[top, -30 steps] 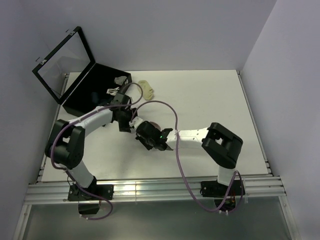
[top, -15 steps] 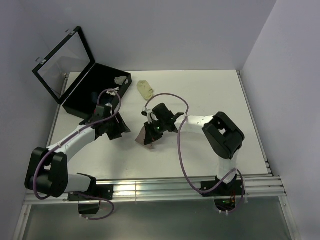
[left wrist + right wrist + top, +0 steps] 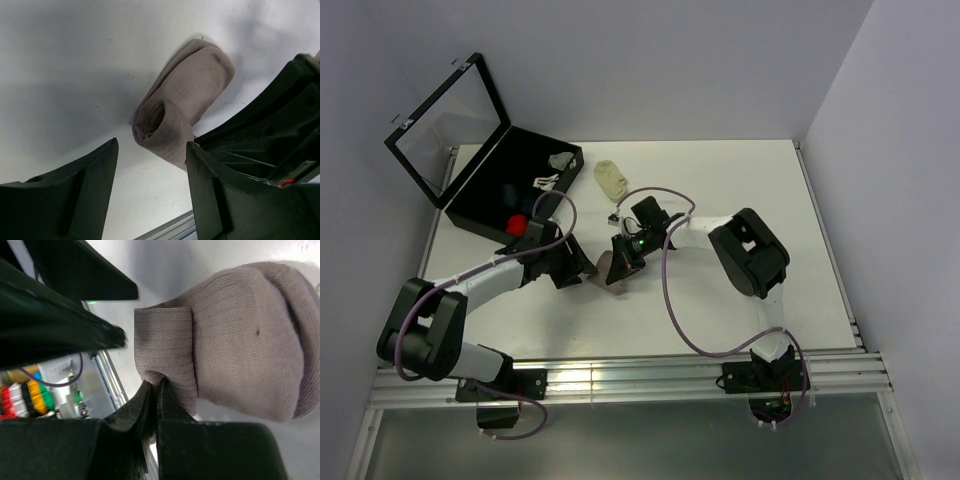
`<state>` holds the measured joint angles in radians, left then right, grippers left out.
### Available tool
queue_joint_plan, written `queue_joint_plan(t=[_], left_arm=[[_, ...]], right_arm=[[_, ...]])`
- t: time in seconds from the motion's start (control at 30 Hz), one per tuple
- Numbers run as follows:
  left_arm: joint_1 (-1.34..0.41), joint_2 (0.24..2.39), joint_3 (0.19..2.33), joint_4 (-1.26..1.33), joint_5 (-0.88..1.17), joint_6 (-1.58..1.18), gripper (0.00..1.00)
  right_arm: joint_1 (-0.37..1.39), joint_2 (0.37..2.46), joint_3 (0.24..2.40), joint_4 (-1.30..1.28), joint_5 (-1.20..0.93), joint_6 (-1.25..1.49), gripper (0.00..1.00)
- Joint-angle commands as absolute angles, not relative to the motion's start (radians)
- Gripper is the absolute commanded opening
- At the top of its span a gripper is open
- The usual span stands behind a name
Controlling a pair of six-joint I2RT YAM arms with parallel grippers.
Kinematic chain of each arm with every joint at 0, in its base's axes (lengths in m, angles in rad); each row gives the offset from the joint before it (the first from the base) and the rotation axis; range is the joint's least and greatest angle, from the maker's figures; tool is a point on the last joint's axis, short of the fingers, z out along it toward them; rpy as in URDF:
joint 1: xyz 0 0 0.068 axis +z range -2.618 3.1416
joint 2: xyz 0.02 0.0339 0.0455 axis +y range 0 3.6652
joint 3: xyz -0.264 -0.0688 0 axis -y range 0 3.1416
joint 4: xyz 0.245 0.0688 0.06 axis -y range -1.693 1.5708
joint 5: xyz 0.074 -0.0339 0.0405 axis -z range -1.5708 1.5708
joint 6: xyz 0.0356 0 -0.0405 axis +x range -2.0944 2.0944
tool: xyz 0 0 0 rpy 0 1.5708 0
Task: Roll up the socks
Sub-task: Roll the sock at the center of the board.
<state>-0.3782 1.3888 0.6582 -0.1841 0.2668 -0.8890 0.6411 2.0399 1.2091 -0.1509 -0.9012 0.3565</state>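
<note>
The white table (image 3: 740, 180) carries a black case (image 3: 480, 200) at its far left, lid raised. Both arms reach in to the table's middle, nearer the left side. There the dusty-pink sock (image 3: 182, 107) lies on the bare surface, well apart from the case. It is partly rolled: one end is a loose coil with an open core, and the rest runs out from it as a flat length.

The right gripper (image 3: 155, 390) has its jaws pressed together on a thin fold at the coil's edge, pinching the fabric. The left gripper (image 3: 151, 145) hovers with jaws spread, one finger on either side of the coil, apparently touching nothing. A small pale-yellow sock (image 3: 611, 178) lies farther back.

The rolling looks about half done. Next, the left jaws likely need to close on the coil to keep it from springing open while the right turns the remaining length over.
</note>
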Motion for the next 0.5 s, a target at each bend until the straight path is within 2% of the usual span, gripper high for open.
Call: queue_joint_plan(t=[0.0, 0.3, 0.47], left_arm=[[-0.405, 1.434, 0.693, -0.124, 0.290, -0.911, 0.62], [-0.423, 1.489, 0.692, -0.147, 0.226, -0.956, 0.60], [-0.423, 1.561, 0.733, -0.186, 0.196, -0.963, 0.52]], right_arm=[[0.629, 2.095, 1.270, -0.189, -0.939, 0.376, 0.00], [0.615, 2.144, 1.282, -0.140, -0.919, 0.445, 0.00], [0.615, 2.122, 1.278, -0.139, -0.868, 0.436, 0.00]])
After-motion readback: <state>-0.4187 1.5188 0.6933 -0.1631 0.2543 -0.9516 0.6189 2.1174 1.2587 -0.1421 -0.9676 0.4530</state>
